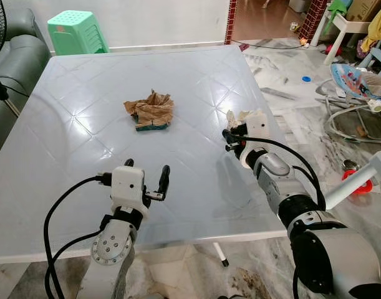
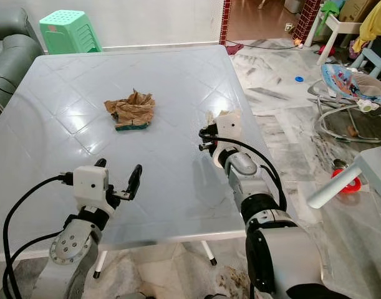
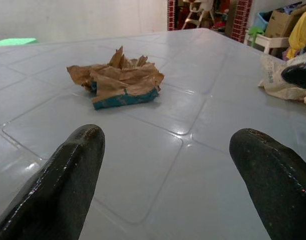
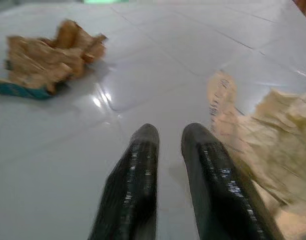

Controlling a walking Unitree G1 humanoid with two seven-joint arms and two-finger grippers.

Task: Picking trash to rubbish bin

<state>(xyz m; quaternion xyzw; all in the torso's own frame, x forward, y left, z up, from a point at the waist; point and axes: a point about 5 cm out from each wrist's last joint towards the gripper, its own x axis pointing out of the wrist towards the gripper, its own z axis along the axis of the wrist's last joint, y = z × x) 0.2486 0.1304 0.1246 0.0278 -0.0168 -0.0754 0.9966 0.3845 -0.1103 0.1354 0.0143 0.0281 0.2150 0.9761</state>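
Observation:
A crumpled brown paper with a teal strip [image 1: 150, 110] lies near the middle of the pale grey table [image 1: 84, 187]. My left gripper [image 1: 147, 167] hovers over the table's front part, open, pointing at the brown paper [image 3: 117, 82] from well short of it. A pale crumpled paper [image 1: 239, 116] lies by the table's right edge. My right gripper [image 1: 227, 140] is low over the table just beside it, shut with only a thin gap and nothing between the fingers [image 4: 137, 175]. The pale paper [image 4: 263, 135] lies against the outer side of one finger.
A green plastic stool [image 1: 77, 31] stands behind the table and a grey sofa [image 1: 12, 68] on the left. To the right, on the marble floor, are a baby bouncer [image 1: 358, 84], toys and a red and white object [image 1: 358, 182]. The table's right edge [image 1: 274, 118] is close to my right gripper.

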